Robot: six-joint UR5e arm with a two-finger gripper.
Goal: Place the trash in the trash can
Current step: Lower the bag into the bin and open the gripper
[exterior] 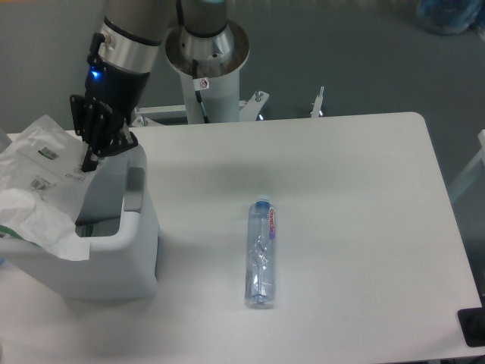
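Gripper: I see it point(89, 155) at about 10 o'clock from the surface's middle, hanging over the far rim of the trash can, dark body with a blue light on the wrist.
Fingers: they point(91, 158) meet the top edge of the bag and are clamped on it.
Bag: the wrinkly white plastic bag point(38, 189) lies draped over the can's left side, part inside the opening, part spilling past the near rim; small printed labels show on its upper part.
Trash can: white boxy bin point(114, 262) at 8 to 9 o'clock, at the surface's left edge, grey tab on the right wall, opening facing up.
Bottle: clear slim bottle point(261, 252) lying flat just below the middle, cap toward 12 o'clock, base toward 6; pink-red label near the cap. Well apart from the can.
Surface: white top point(364, 212); I read bare room from 1 through 5 o'clock, right of the bottle out to the rounded far-right corner.
Arm base: the pedestal point(206, 68) stands beyond the far edge at about 11 o'clock.
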